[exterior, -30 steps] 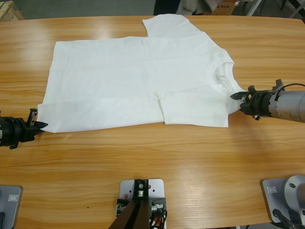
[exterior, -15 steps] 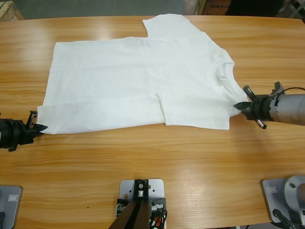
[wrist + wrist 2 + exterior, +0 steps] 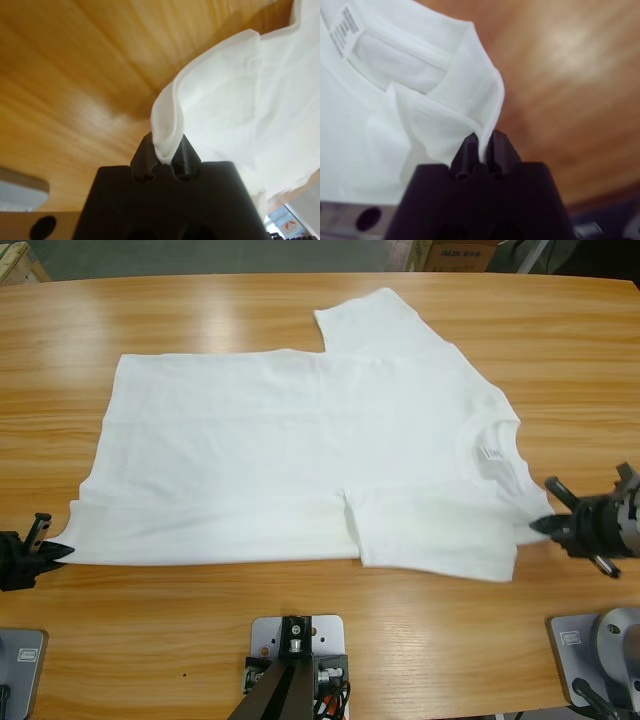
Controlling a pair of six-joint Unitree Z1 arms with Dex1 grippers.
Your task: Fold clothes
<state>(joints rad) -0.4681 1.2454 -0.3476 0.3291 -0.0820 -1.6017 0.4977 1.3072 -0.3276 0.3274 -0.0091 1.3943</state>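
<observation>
A white T-shirt lies spread flat on the wooden counter, its near edge folded over. The left hand pinches the shirt's hem corner, while the right hand grips fabric beside the neck label.

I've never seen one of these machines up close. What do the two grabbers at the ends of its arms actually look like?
Each is black. The left gripper ends in two short pointed jaws on a blocky black body. The right gripper matches it, with small black prongs sticking out around it, and joins a silver-grey wrist at the picture's edge. In the wrist views the jaw tips look ridged and wedge-shaped.
</observation>
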